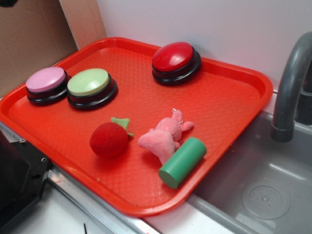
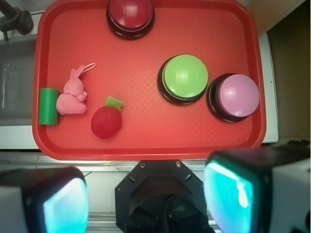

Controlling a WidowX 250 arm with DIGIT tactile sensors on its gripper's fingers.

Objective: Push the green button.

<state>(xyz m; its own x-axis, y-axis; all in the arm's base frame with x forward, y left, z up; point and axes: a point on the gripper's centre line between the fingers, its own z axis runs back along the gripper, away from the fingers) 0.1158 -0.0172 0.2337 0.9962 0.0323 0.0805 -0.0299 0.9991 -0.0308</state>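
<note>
The green button (image 2: 185, 76) sits on the red tray (image 2: 146, 141), just beside the pink-topped button (image 2: 237, 95) and well apart from the red-topped button (image 2: 130, 12) at the far edge. The pincer (image 2: 146, 194) hangs spread, high above the tray's near rim, touching nothing. A descent drifting sideways could press the pink neighbour, or clip the button's edge and merely slide it.

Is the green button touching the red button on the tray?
No. In the wrist view, the green button stands apart from the red button, with bare red tray between them.
</note>
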